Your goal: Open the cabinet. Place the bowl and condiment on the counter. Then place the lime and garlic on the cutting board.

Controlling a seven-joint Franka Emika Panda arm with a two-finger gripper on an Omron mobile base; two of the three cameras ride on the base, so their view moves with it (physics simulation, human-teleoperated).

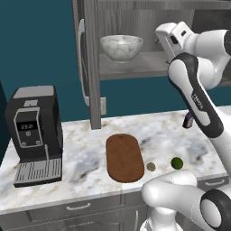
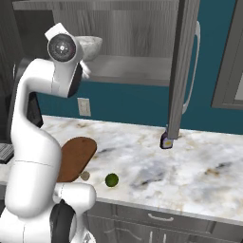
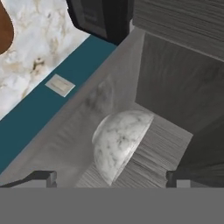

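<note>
End effector (image 3: 111, 179) spread wide and empty, lined up on bowl (image 3: 120, 144) on cabinet (image 1: 135, 67) shelf, ready to straddle its rim; condiment (image 2: 166, 141) already down on counter (image 2: 199, 166).

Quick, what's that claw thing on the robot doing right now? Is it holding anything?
Gripper: open and empty, its fingertips still short of the marbled bowl on the cabinet shelf, not yet gripping it.

Base views flank the arm, sharing the counter (image 1: 90, 149); the hand view sits close, seemingly rolled.
</note>
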